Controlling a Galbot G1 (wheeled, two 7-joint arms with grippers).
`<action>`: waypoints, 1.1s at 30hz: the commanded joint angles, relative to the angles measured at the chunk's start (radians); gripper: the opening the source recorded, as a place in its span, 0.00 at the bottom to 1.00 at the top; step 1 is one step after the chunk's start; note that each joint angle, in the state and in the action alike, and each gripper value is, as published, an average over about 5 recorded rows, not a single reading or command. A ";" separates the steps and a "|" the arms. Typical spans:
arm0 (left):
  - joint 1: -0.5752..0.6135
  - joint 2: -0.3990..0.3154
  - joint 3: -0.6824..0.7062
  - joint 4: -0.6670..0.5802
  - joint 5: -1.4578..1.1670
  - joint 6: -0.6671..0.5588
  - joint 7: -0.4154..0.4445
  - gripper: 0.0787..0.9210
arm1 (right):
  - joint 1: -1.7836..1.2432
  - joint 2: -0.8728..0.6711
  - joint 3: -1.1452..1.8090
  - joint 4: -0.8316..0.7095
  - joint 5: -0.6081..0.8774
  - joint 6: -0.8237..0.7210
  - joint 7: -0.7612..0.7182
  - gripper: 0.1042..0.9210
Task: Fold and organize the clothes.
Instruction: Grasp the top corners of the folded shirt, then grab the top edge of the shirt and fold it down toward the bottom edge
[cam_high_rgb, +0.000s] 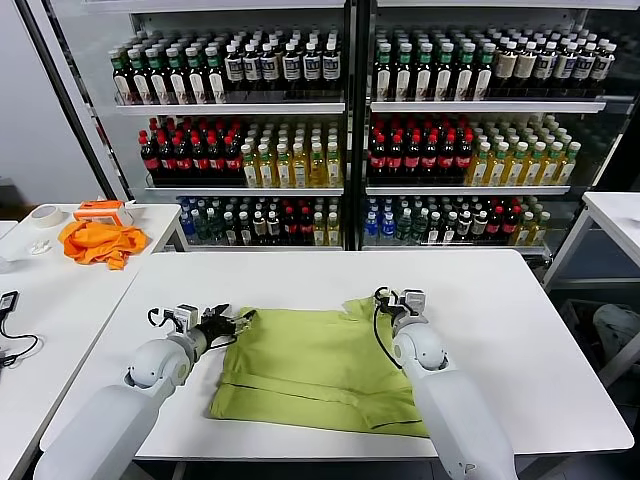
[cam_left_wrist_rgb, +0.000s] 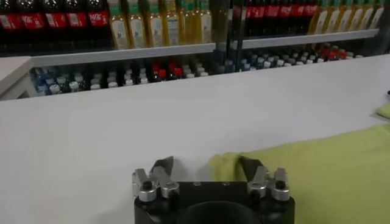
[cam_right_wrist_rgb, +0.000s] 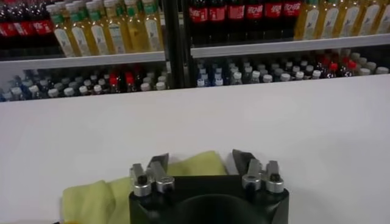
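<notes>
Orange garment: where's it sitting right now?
In the head view the orange garment lies bunched on the side table at far left, beside a tape roll.

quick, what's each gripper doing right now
Left gripper: open, at the T-shirt edge, holding nothing.
Right gripper: open over a T-shirt corner, holding nothing.

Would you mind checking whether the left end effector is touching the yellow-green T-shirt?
Cannot tell. In the left wrist view, the open left end effector straddles the T-shirt corner, but neither contact nor a gap shows plainly.
</notes>
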 joint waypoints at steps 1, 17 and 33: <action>0.016 -0.004 -0.009 -0.011 -0.007 0.002 0.013 0.59 | -0.001 0.000 -0.005 0.021 0.018 -0.005 0.006 0.47; 0.103 0.000 -0.059 -0.116 -0.055 -0.094 0.022 0.03 | -0.061 -0.091 -0.009 0.217 0.023 0.035 -0.075 0.00; 0.374 0.111 -0.163 -0.409 -0.110 -0.118 -0.030 0.00 | -0.426 -0.230 0.074 0.613 0.073 -0.010 -0.046 0.00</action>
